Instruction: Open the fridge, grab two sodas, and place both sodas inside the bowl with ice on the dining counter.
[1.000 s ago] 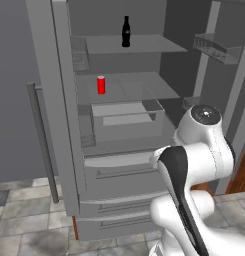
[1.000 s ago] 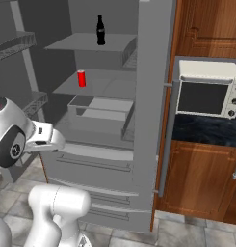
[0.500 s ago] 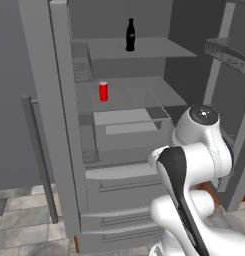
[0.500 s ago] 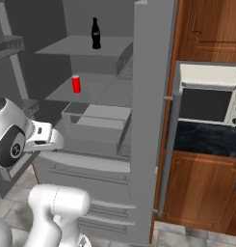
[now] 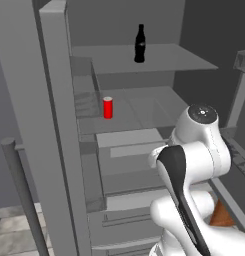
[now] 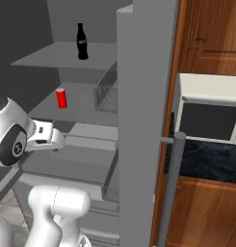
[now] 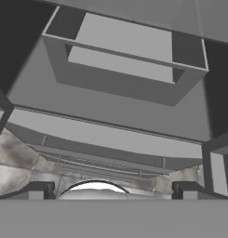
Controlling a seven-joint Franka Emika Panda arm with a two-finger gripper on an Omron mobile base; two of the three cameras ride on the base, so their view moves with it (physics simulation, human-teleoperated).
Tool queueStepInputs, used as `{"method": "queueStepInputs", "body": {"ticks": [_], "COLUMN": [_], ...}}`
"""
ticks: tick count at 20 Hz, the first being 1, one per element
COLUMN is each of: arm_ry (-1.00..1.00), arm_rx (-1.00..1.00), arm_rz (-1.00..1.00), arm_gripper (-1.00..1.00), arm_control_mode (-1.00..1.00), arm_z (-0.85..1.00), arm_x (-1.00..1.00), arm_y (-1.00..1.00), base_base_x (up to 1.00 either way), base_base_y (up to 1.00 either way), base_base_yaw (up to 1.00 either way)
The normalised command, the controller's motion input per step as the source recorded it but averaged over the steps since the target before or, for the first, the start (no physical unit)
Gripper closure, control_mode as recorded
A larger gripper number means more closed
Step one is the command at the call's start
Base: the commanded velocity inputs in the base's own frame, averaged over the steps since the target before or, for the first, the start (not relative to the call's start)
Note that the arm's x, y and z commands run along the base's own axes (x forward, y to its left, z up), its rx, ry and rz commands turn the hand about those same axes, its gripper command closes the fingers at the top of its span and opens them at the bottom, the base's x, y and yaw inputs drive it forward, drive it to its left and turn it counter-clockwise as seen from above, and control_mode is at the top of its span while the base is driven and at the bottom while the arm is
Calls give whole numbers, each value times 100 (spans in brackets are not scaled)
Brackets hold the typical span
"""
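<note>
Fridge [image 5: 59, 125]: both doors swung wide, interior exposed. Gripper [image 7: 110, 191]: fingers spread fully apart, holding nothing, pointed down over an open grey bin [image 7: 124, 62] and the drawer fronts beneath. Arm: folded at the elbow, wrist low before the lower shelves. Black soda bottle [image 5: 139, 44]: upright on the top shelf, well above the gripper. Red soda can [image 5: 108, 107]: upright one shelf down, also above it. Microwave [image 6: 211, 113]: on a dark counter beside wooden cabinets [image 6: 211, 36]. Floor: grey tile.

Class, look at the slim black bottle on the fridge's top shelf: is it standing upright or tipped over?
Upright. The slim black bottle stands on its base on the grey top shelf, narrow neck pointing straight up.
</note>
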Motion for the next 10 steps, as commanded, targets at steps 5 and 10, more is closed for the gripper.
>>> {"method": "queueStepInputs", "body": {"ticks": [5, 10], "arm_ry": [0, -1], "arm_rx": [0, 3], "arm_rz": [0, 0], "arm_gripper": [-100, -100], "arm_control_mode": [100, -100], "arm_z": [0, 0], "arm_x": [0, 11], "arm_y": [0, 0], "base_base_x": [68, 51], "base_base_y": [0, 0], "base_base_yaw": [-5, -3]}}
